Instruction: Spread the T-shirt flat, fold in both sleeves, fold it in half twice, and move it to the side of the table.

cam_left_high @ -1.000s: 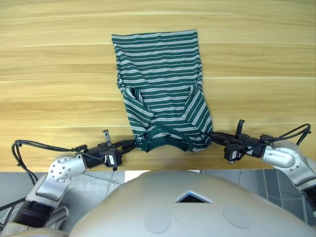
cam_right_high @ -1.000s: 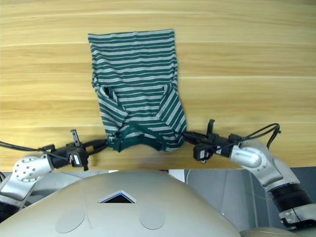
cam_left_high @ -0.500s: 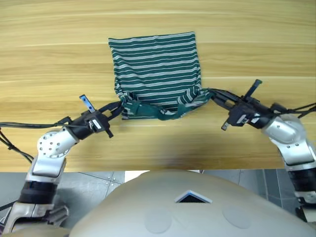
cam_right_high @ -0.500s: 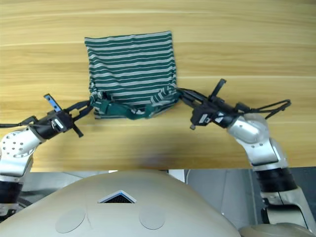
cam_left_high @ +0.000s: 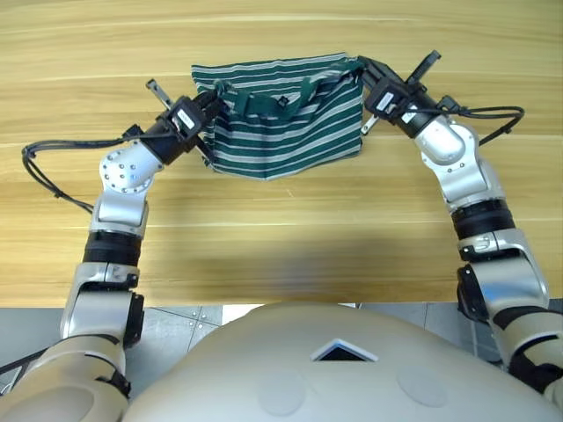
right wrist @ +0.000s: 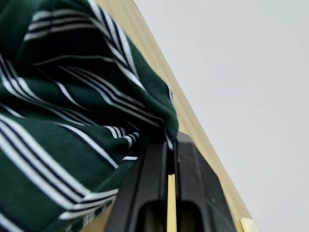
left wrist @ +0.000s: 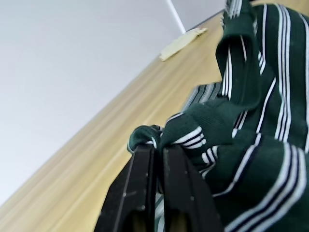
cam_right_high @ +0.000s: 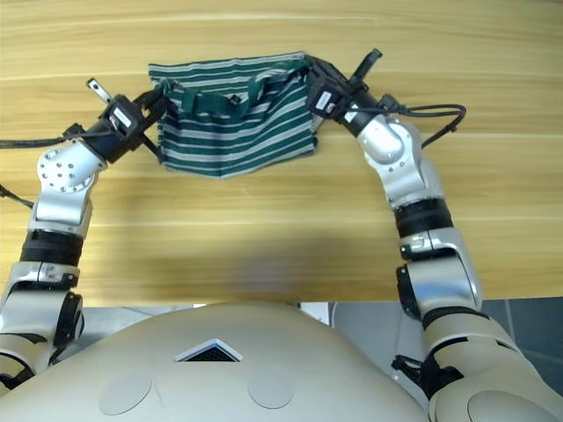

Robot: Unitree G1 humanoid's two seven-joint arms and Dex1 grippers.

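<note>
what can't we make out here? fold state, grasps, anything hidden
Sleeves of the T-shirt: eye views, covered by the folded-over top layer.
How many layers the left tool pinches: left wrist view, bunched cloth hides it.
Same for the right tool: right wrist view, cloth drapes over its tips; shirt cut off by the frame edge.
</note>
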